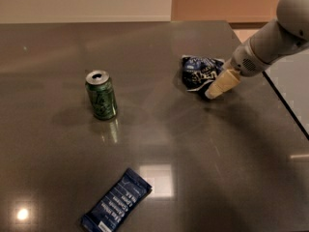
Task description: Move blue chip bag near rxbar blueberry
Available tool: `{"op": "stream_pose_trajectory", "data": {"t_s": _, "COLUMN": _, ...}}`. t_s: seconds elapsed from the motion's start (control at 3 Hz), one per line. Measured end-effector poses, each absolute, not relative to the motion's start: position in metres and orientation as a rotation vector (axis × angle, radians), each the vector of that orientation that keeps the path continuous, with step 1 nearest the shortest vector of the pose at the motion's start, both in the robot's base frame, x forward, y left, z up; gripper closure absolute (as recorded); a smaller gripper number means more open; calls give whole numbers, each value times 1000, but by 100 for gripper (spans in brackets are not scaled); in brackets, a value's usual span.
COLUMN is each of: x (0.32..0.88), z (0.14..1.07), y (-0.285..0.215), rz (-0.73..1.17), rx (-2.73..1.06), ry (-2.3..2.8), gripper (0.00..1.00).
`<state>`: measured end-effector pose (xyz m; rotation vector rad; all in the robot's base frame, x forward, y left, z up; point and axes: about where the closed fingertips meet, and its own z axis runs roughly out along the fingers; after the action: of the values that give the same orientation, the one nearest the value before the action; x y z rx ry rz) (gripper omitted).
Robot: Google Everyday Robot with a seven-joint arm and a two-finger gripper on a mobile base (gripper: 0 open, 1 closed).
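Note:
The blue chip bag (pixel 199 73) is a crumpled dark blue foil bag with white lettering, lying on the dark grey table (pixel 193 168) at the right. My gripper (pixel 217 87) reaches in from the upper right on a white arm, and its cream-coloured tip touches the bag's lower right edge. The rxbar blueberry (pixel 116 201) is a flat navy wrapper with white text lines, lying at an angle near the front edge, far from the bag.
A green soda can (pixel 101 94) stands upright left of centre, to the left of the bag and behind the bar. The table's right edge (pixel 285 105) runs diagonally just behind my gripper, with pale floor beyond it.

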<state>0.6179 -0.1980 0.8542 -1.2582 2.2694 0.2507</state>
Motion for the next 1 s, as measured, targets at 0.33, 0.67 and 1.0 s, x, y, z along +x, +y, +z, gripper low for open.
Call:
{"op": "stream_pose_trajectory", "data": {"t_s": 0.33, "x": 619, "z": 850, "y": -195, "rz": 281, "rx": -1265, "ry": 2273, "gripper": 47}}
{"op": "stream_pose_trajectory", "data": {"t_s": 0.67, "x": 616, "z": 855, "y": -190, "rz": 309, "rx": -1273, "ry": 2257, "gripper": 70}}
{"op": "stream_pose_trajectory", "data": {"t_s": 1.0, "x": 613, "z": 861, "y": -185, "rz": 331, "rx": -1279, "ry": 2240, "gripper": 99}}
